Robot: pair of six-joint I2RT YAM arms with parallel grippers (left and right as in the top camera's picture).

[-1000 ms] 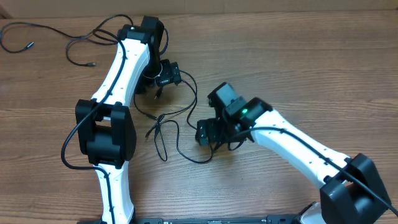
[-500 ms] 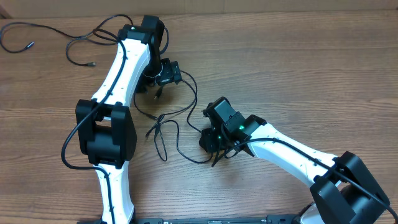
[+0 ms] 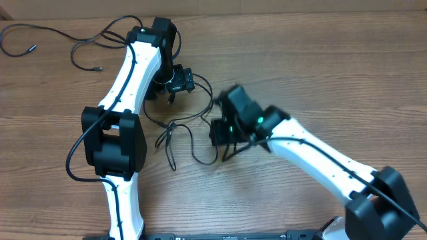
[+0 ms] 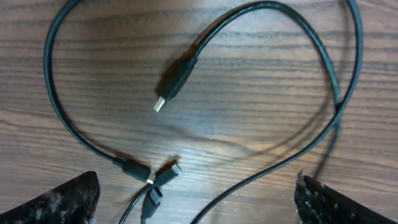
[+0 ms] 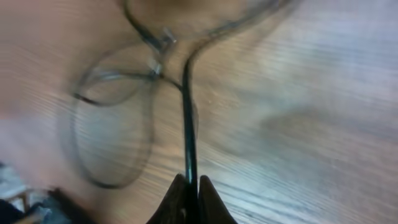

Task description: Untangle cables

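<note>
Thin black cables (image 3: 179, 131) lie in loose crossing loops on the wooden table between my two arms. My right gripper (image 5: 191, 188) is shut on one strand (image 5: 186, 124) that runs straight away from its fingertips; in the overhead view that gripper (image 3: 221, 152) is blurred at the loops' right edge. At the loops' far side my left gripper (image 3: 175, 92) stands wide open. In the left wrist view its fingertips (image 4: 62, 202) frame a curved cable (image 4: 292, 155), a silver-tipped plug (image 4: 171, 90) and small plugs (image 4: 158, 177), and nothing is held.
Two separate black strands lie at the far left of the table, one with a plug end (image 3: 30, 48) and another (image 3: 90, 57) near the left forearm. The table's far edge (image 3: 267, 5) runs along the top.
My right gripper has dropped onto a strand, closed on it and moved up and left, drawing the near loop with it. The left arm has not moved.
</note>
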